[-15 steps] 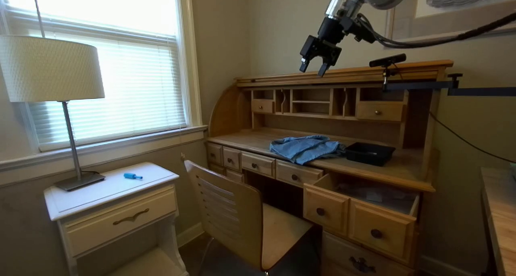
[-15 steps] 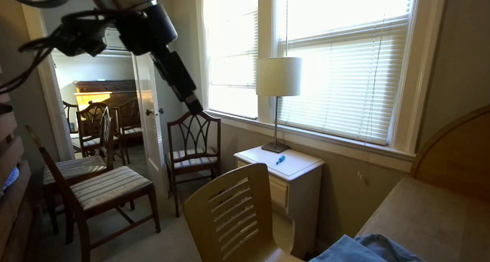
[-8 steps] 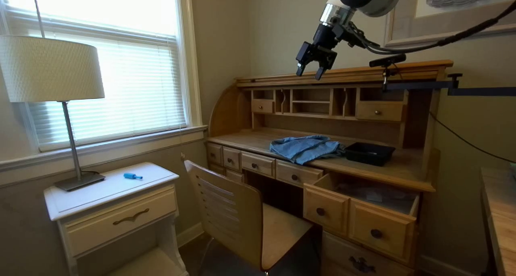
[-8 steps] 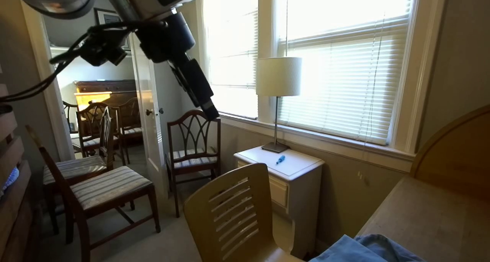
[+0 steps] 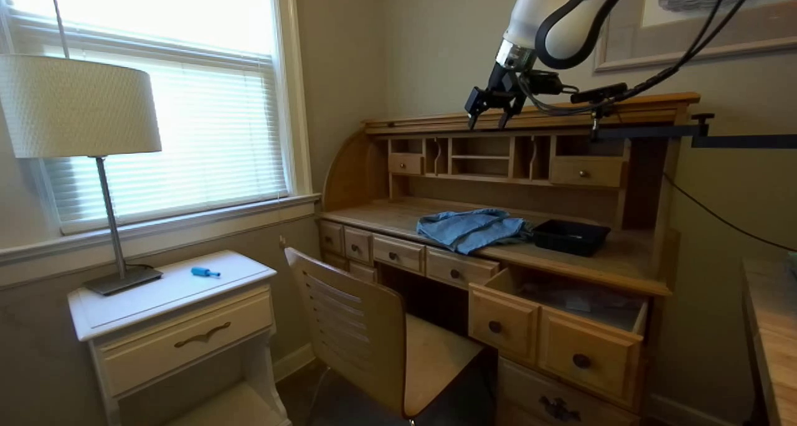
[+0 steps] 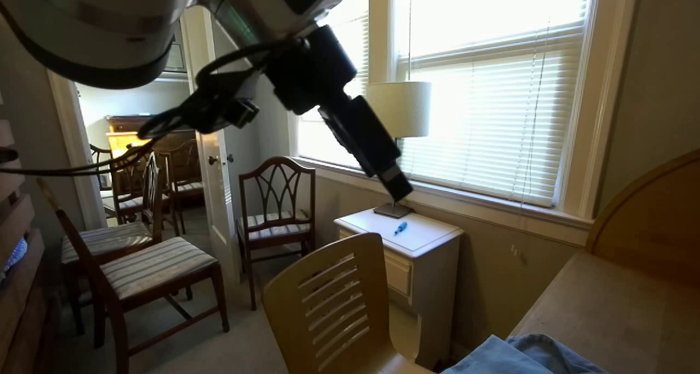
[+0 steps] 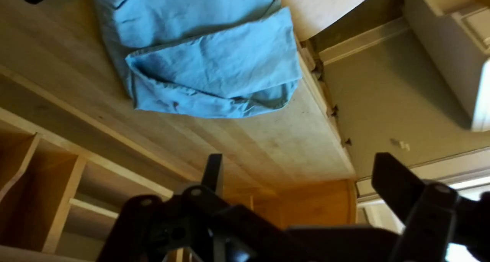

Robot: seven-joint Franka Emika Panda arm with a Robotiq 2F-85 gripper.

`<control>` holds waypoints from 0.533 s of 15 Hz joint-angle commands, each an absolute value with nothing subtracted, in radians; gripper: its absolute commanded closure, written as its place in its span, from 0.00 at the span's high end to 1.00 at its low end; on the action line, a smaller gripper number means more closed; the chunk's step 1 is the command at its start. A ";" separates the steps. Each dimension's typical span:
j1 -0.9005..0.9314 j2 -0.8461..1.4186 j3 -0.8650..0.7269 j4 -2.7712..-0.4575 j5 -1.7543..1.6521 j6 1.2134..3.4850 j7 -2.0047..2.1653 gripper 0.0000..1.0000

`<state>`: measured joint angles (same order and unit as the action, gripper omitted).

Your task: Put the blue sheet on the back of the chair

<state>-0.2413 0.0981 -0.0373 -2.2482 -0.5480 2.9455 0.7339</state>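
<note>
The blue sheet [image 5: 473,228] lies crumpled on the desk top at its front edge. It also shows at the bottom of an exterior view [image 6: 514,357] and, folded over itself, at the top of the wrist view [image 7: 218,59]. The light wooden chair [image 5: 358,326] stands before the desk; its slatted back [image 6: 336,308] is bare. My gripper [image 5: 487,124] is open and empty, high above the desk and apart from the sheet. In the wrist view its fingers [image 7: 299,156] are spread wide with nothing between them.
A black tray [image 5: 571,237] sits right beside the sheet. A desk drawer [image 5: 560,326] stands open below. The desk's shelf unit [image 5: 479,158] rises behind. A white nightstand [image 5: 174,295] holds a lamp [image 5: 81,105] and a blue tool [image 5: 205,271]. Dark chairs [image 6: 158,264] stand farther off.
My open gripper has come down, and in an exterior view it has moved clearly right as well. The arm and its cables have shifted with it. The sheet and chair have not moved.
</note>
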 commanded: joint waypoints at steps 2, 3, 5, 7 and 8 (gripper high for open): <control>-0.019 0.276 -0.233 -1.993 -0.771 2.836 1.065 1.00; 0.024 0.313 -0.251 -1.955 -0.805 2.805 1.132 1.00; 0.092 0.398 -0.258 -1.881 -0.871 2.735 1.272 1.00; 0.147 0.503 -0.254 -1.794 -0.860 2.655 1.340 1.00; 0.159 0.553 -0.247 -1.751 -0.833 2.617 1.344 1.00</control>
<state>0.1068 0.3913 -0.2399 -1.9099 -0.8236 2.7100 1.2548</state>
